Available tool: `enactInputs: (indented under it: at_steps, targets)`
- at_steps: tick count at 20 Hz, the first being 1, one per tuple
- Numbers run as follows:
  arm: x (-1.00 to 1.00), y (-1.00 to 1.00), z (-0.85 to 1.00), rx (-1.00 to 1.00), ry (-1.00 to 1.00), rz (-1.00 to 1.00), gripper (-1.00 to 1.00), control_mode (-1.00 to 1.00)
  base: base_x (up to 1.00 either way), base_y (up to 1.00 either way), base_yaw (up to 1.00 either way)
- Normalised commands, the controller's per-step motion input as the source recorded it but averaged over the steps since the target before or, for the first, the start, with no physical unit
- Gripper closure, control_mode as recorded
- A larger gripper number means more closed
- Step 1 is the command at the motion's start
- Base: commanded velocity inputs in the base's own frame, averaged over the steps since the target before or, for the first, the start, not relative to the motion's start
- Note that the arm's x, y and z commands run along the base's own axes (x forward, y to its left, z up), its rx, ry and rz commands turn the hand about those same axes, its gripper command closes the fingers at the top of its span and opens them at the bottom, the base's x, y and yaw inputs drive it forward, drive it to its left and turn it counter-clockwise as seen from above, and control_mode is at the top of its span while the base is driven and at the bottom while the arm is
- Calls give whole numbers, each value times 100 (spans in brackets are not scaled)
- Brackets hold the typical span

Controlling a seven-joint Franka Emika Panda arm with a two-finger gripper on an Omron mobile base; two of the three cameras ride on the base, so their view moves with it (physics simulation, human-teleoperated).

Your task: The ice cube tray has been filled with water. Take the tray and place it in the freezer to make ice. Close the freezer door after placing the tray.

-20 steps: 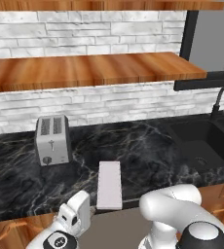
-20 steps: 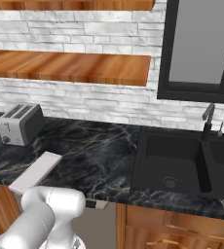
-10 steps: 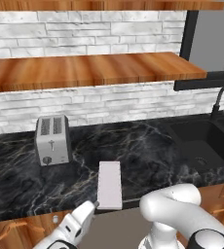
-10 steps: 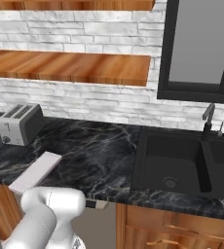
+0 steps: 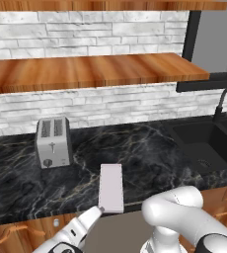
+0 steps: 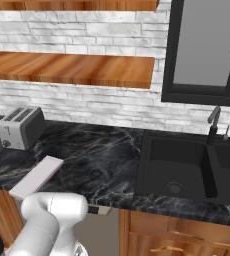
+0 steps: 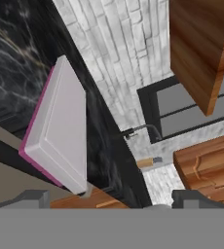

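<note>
The arm has dropped lower, bringing the end effector [image 7: 104, 199], spread wide and empty, just below the tray [image 5: 110, 187], untouched on the tabletop [image 5: 150, 158] edge right of the toaster [image 5: 53, 142]; grasping comes next.

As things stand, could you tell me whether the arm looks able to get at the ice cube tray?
Probably yes: the ice cube tray lies at the counter's front edge, nothing on or against it, the toaster stands well apart.

No readable text, labels, brands or numbers appear on anything
</note>
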Motion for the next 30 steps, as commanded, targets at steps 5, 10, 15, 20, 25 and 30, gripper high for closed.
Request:
enactInputs:
  at_steps: [5, 10, 15, 20, 25, 30]
  targets:
    - [0, -14, -6, 5, 2, 0, -100, -100, 0, 0, 0]
    - [7, -16, -11, 0, 12, 0, -100, -100, 0, 0, 0]
    - [0, 0, -2, -2, 13, 0, -100, -100, 0, 0, 0]
    - [1, 0, -11, -3, 5, 0, -100, -100, 0, 0, 0]
    - [4, -5, -10, -1, 0, 0, -100, -100, 0, 0, 0]
    - [11, -1, -2, 0, 0, 0, -100, -100, 0, 0, 0]
